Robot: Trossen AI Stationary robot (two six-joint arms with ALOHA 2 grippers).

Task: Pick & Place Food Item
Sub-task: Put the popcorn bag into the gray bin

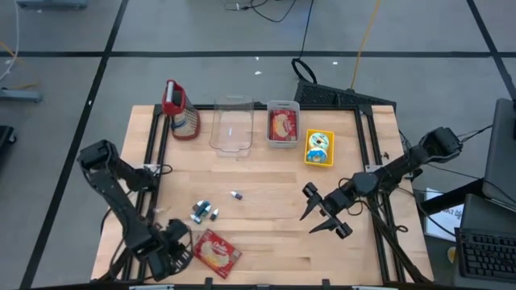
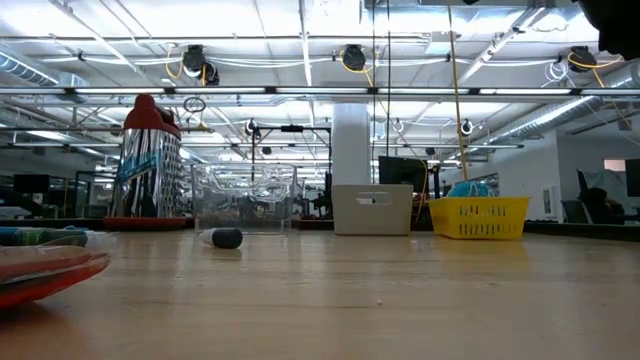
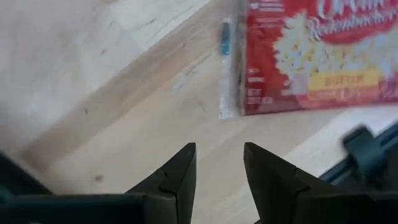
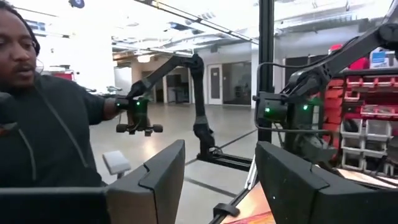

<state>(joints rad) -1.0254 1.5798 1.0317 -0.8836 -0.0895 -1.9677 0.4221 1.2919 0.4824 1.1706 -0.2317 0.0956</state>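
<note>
Popcorn packet cut off by frame edge, lettering blurred, in left wrist view

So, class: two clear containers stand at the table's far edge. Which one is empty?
The larger clear container, next to the red-topped grater, is empty. The smaller one, beside the yellow basket, holds a red packet.

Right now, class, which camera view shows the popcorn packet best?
The high view: the whole popcorn packet lies flat near the table's front edge beside the left hand. The left wrist view shows its label, cropped. The low view catches only an edge. The right wrist view misses it.
</note>
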